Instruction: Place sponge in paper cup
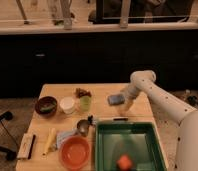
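The blue-grey sponge (114,99) lies flat on the wooden table (142,109), toward the back right. My gripper (124,98) hangs from the white arm right at the sponge's right edge, low over the table and open; I cannot tell whether it touches the sponge. The white paper cup (68,105) stands upright to the left, roughly two cup-widths from the sponge, with a pale green cup (85,103) between the two.
A green bin (99,146) holding an orange-red block (124,161) fills the front right. An orange bowl (74,152), a metal cup (83,126), a yellow item (50,141) and a brush (26,146) sit front left. A dark bowl (46,106) and brown snacks (82,92) lie near the cups.
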You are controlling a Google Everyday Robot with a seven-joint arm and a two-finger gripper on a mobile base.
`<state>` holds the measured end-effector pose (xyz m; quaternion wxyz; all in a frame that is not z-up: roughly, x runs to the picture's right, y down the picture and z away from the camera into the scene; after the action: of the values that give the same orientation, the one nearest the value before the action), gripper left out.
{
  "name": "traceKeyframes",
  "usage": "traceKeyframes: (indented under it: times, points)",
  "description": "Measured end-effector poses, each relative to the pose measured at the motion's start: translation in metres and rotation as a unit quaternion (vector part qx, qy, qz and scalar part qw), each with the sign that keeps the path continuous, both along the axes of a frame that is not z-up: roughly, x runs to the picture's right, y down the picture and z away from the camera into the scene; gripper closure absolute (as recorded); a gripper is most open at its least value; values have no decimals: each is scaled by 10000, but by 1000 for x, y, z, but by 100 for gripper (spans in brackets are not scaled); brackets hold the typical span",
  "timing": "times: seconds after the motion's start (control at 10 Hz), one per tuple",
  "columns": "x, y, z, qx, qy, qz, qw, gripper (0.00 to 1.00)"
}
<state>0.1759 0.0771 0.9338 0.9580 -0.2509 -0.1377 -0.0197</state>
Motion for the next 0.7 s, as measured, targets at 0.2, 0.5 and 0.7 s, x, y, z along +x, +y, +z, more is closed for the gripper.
traceKeyframes:
  times: [0.2,0.5,0.7]
  points:
    - [-9,-1,3,37,-95,-133,9999,20]
    - [-19,-3,9,10,-218,-255,9994,20]
    - [-22,-4,15,-41,-256,-289,9992,20]
